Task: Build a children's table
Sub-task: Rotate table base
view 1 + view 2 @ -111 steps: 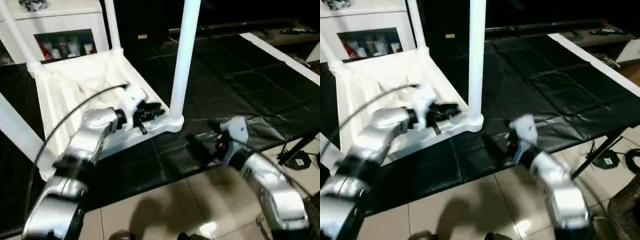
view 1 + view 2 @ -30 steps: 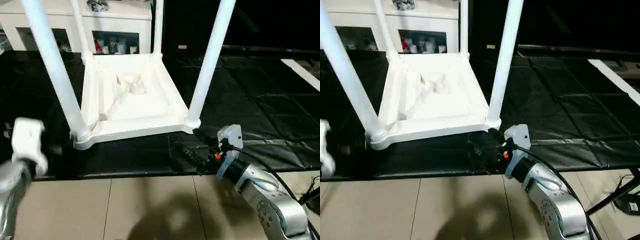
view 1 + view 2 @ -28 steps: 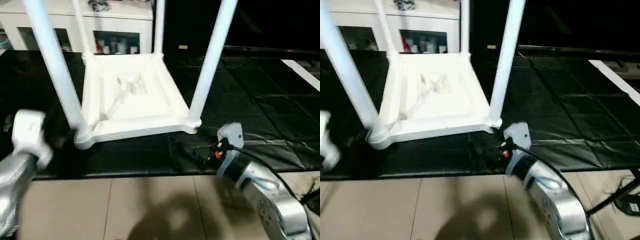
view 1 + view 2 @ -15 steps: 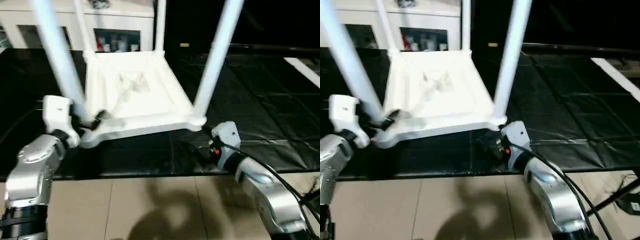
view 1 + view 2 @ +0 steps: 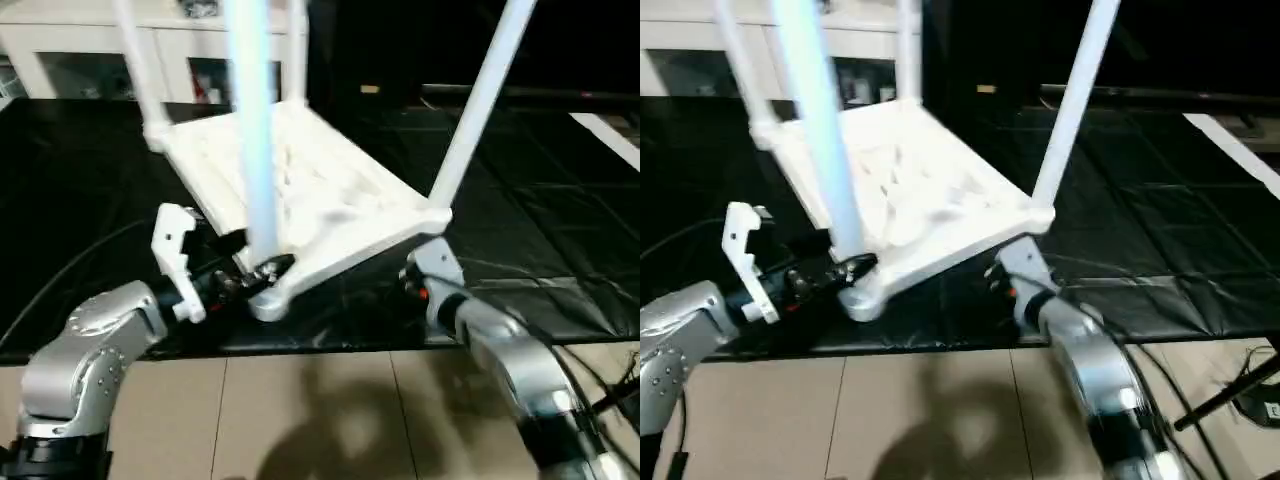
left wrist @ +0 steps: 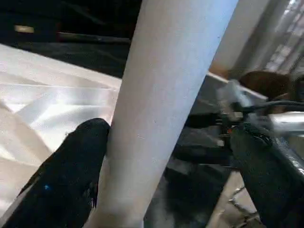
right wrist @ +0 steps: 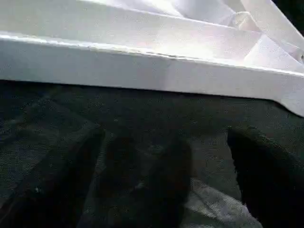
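Table: the children's table (image 5: 300, 190) lies upside down on the black mat (image 5: 560, 200), all four legs fitted and pointing up. A second ago it lay flat; now it has been turned on the mat, still lying flat.
Near leg: the leg (image 5: 255, 130) closest to me has swung across the middle of my head view compared with a second ago.
My left gripper: my left gripper (image 5: 255, 272) has come in from the left edge and now sits at the base of that leg, jaws wide apart on either side of it. In my left wrist view one finger (image 6: 66, 175) lies just beside the leg; I cannot tell whether it presses on it.
My right gripper: my right gripper (image 7: 156, 185) is wide open and holding nothing, in front of the near edge of the table top (image 7: 142, 66), low over the mat.
Meaning: with every leg in, I judge the build nearly done; this looks like turning the table round on the mat, legs still up.
Risk: the grip is loose, so the table could slip.
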